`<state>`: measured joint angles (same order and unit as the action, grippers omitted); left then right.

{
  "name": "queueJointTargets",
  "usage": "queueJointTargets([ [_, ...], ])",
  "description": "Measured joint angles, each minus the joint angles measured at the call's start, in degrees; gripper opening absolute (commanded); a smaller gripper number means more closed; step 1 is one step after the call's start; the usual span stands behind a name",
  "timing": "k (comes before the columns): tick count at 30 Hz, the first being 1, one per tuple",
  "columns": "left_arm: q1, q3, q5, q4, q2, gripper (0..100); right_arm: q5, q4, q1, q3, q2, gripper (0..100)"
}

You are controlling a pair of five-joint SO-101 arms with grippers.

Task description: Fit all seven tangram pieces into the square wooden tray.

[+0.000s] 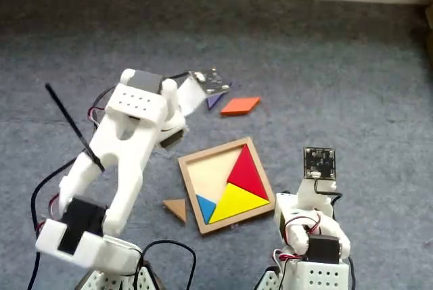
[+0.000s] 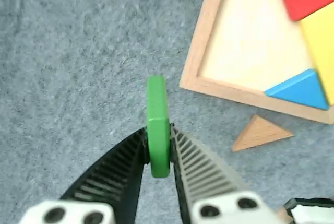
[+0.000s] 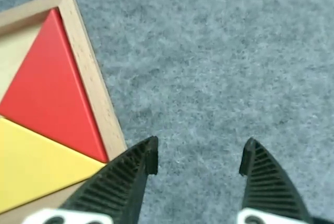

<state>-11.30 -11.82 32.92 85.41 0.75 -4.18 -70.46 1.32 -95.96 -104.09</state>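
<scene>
High view shows the square wooden tray (image 1: 191, 168) lying turned on the grey carpet (image 1: 325, 67) between the two arms. Three pieces are already seated in it: a red triangle (image 1: 247, 170) along the edge nearest the right arm (image 1: 311, 229), a yellow triangle (image 1: 238, 202) touching it, and a small blue triangle (image 1: 205, 205) in the corner beside the yellow one. The rest of the tray floor is bare wood. A tan triangle (image 1: 176, 208) lies on the carpet just beside the tray's near corner. An orange parallelogram (image 1: 240, 105) lies beyond the tray, and a purple piece (image 1: 214, 100) next to it is partly covered by the left arm (image 1: 128, 148). In the left wrist view, the left gripper (image 2: 158, 131) is clamped on a green piece (image 2: 158, 104), held on edge between its ribbed fingers, near the tray's rim and the tan triangle. Whether the green piece touches the carpet cannot be told. In the right wrist view, the right gripper (image 3: 199, 153) holds nothing. Its fingers are spread wide over the carpet, just beside the tray edge that borders the red triangle.
</scene>
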Motion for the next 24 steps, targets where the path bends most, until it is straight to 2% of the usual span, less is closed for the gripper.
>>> queueJointTargets([
  [6,-8.26,-1.58,-11.69,0.44,2.37,0,0.0,0.0,0.0,0.0,0.0,25.2],
  [10,-12.04,-5.89,-18.73,-3.08,2.37,0,0.0,0.0,0.0,0.0,0.0,25.2],
  [15,-16.35,-11.08,-24.18,-8.35,2.37,0,0.0,0.0,0.0,0.0,0.0,25.2],
  [19,-16.62,-14.51,-26.64,-13.1,2.37,0,0.0,0.0,0.0,0.0,0.0,25.2],
  [24,-17.41,-16.0,-29.8,-15.12,2.37,0,0.0,0.0,0.0,0.0,0.0,25.2],
])
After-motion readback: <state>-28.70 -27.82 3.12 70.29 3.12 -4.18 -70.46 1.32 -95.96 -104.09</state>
